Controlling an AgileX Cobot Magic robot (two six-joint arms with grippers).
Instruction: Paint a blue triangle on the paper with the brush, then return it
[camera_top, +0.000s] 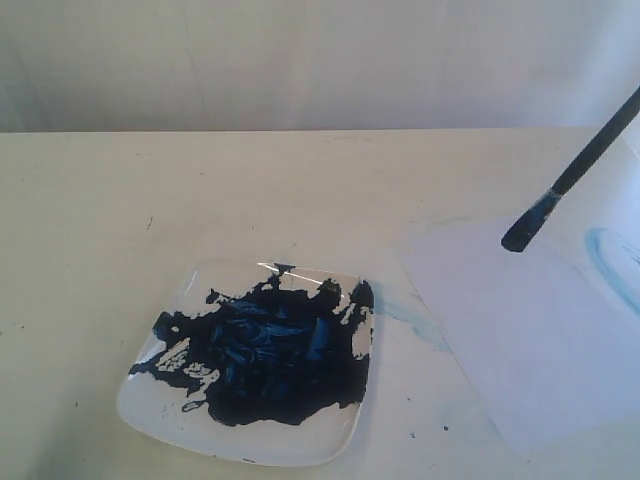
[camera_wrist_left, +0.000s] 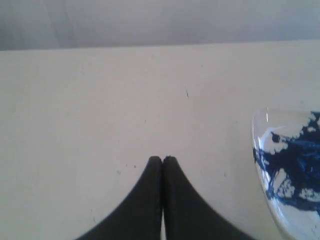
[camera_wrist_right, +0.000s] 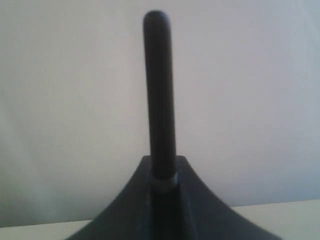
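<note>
The right fingers were clamped on the brush, its blunt end poking past them. In the exterior view, the brush slanted down from the upper right edge, its blue tip over the upper left part of the paper; contact could not be told. The stroke would want a gentle descent and light, even pressure, clear of the faint smear. The left fingers were pressed together on nothing, over the counter beside the plate.

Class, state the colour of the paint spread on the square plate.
Dark blue paint, nearly black where thick; the exterior view shows it best.
</note>
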